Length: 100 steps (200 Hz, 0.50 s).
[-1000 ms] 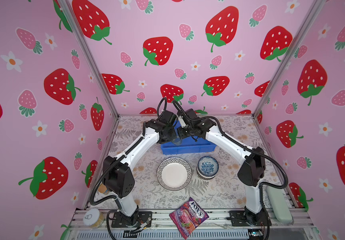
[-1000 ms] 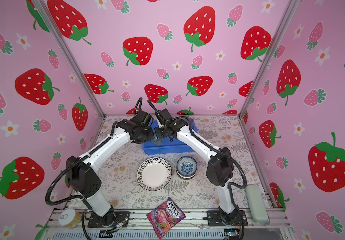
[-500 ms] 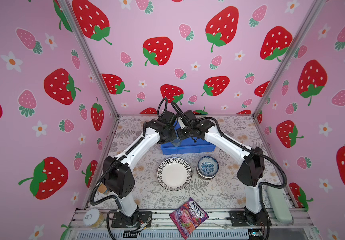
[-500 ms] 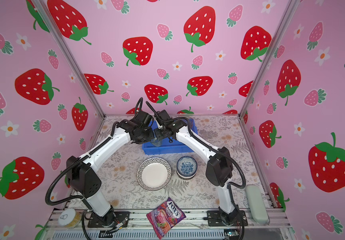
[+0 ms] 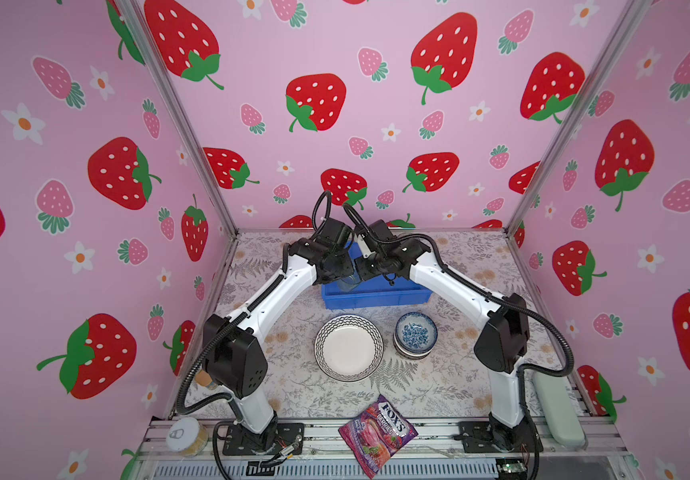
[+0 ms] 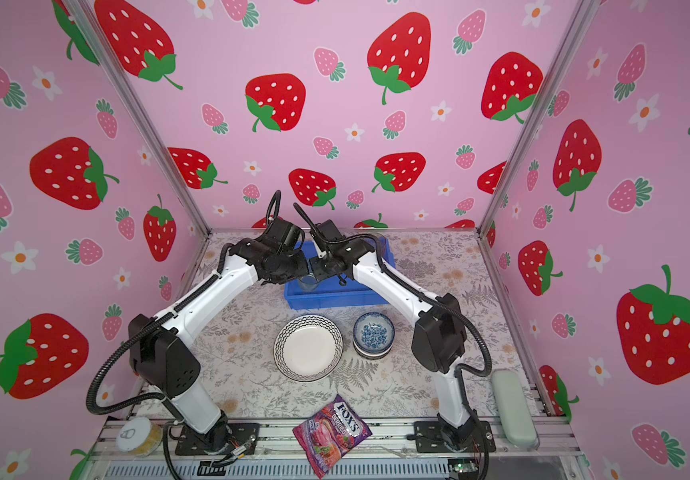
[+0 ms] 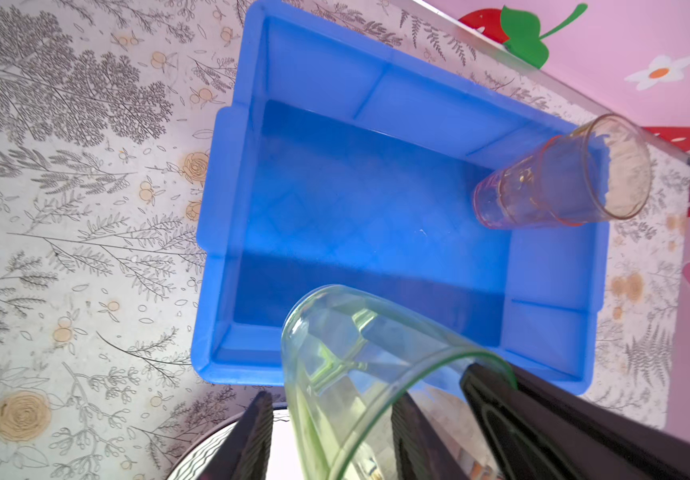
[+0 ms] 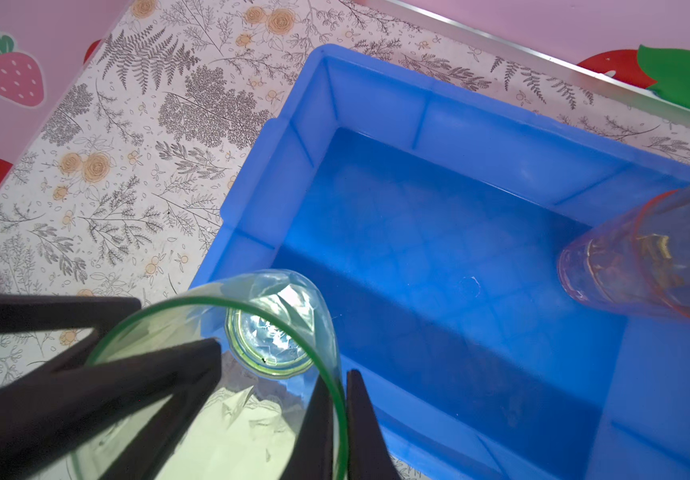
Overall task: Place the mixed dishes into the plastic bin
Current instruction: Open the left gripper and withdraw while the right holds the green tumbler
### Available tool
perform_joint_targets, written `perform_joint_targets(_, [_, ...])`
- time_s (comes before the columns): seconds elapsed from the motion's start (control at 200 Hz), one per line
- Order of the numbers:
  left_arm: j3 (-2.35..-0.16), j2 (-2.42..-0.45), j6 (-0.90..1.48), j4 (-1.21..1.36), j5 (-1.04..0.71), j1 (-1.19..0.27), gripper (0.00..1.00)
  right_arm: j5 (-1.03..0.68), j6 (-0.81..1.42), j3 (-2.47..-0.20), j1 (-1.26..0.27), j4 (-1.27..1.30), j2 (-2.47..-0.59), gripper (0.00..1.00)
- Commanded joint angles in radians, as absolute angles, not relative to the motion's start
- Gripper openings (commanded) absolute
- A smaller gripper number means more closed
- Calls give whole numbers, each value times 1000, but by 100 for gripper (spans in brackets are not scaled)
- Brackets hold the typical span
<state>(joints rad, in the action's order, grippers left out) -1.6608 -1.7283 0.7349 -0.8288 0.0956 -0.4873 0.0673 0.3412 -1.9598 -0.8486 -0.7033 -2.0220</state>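
1. Done: pink glass [image 7: 551,183] inside bin [image 7: 335,83].
2. Under way: green glass [image 7: 356,353] above bin's near rim, pinched by right end effector [image 8: 337,424]; left end effector [image 7: 335,397] spread.
3. Remaining on worktop [image 5: 439,374]: plate [image 5: 348,348], bowls [image 5: 415,333].

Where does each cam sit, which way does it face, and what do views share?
Top views: high at the front, facing down and back; table, bin, plate, bowls; left arm, right arm.
Right wrist: over the bin, looking down into it; right gripper pinches the green glass rim; left gripper intrudes, open.
Left wrist: over the bin, looking into it; left gripper straddles the green glass wall; right gripper's finger intrudes.
Shared: both wrist views show bin, green glass, other glass.
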Motion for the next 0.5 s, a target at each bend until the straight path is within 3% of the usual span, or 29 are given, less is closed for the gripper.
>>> perform_joint_targets(0.0, [-1721,-1707,735,-821,88,-482,56,94,356,-1927,-831,-711,-1962,0])
perform_joint_targets(0.275, [-1748,-1701,715,-812,14,-448,68,136,350,-1877,-757,-737,-1880,0])
perform_joint_targets(0.495, [-1761,-1673,680,-821,-21,-419,87,156,332,-1873,-669,-771,-1831,0])
